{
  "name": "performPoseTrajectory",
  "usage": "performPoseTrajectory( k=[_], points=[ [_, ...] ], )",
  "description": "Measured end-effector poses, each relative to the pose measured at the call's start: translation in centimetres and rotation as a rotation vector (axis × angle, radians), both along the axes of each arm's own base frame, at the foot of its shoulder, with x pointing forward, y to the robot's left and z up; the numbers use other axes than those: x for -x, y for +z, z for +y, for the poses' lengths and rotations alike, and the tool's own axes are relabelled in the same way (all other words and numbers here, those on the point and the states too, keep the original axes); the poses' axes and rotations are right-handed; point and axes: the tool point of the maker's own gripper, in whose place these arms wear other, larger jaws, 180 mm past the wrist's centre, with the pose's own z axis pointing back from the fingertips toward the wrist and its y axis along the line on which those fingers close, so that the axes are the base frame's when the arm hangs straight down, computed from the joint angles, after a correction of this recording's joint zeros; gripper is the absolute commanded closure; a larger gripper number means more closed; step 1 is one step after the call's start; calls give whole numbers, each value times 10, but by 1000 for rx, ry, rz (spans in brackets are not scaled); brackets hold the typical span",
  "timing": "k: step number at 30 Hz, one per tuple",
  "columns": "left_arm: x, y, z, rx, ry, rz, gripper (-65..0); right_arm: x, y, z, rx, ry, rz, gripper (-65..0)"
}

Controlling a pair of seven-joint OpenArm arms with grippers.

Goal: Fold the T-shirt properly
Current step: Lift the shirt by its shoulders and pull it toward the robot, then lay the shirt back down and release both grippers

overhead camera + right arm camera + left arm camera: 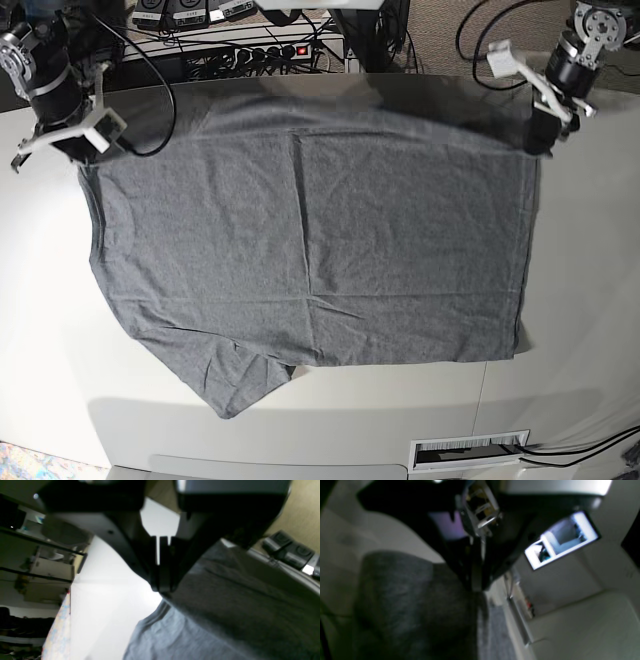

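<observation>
The heather-grey T-shirt [310, 230] is spread out with its far edge held up above the white table [585, 300], with one sleeve at the near left [240, 385]. My left gripper [540, 140] is at the shirt's far right corner. In the left wrist view it [475, 586] is shut on the grey cloth [407, 605]. My right gripper [85, 150] is at the shirt's far left corner. In the right wrist view it [162, 587] is shut on the shirt's edge [225, 610]. The pinched cloth is hidden between the fingers.
A power strip and cables [270, 50] lie behind the table's far edge. A slotted plate [470, 450] sits at the front edge. A lit screen [562, 540] shows in the left wrist view and dark pedals [290, 550] show in the right wrist view.
</observation>
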Motion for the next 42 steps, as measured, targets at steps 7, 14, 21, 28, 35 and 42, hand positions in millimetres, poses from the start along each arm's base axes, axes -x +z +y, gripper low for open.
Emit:
performPoseTrajectory(
  k=[7, 14, 21, 28, 35, 42],
  points=[
    [-34, 10, 2, 102, 81, -46, 0, -25, 6, -10, -36, -13, -81, 0],
    [-63, 4, 18, 165, 189, -68, 0, -43, 6, -22, -105, -51, -127, 0],
    [-62, -23, 32, 184, 231, -10, 0, -57, 4, -34, -147, -72, -158, 0],
    [-61, -26, 26, 206, 222, -4, 0, -79, 10, -50, -211, -121, -221, 0],
    [-60, -27, 20, 241, 208, 12, 0, -90, 13, -62, -227, -147, -254, 0],
    [-75, -16, 25, 238, 222, -34, 0, -103, 17, -83, -230, -201, -299, 0]
  ],
)
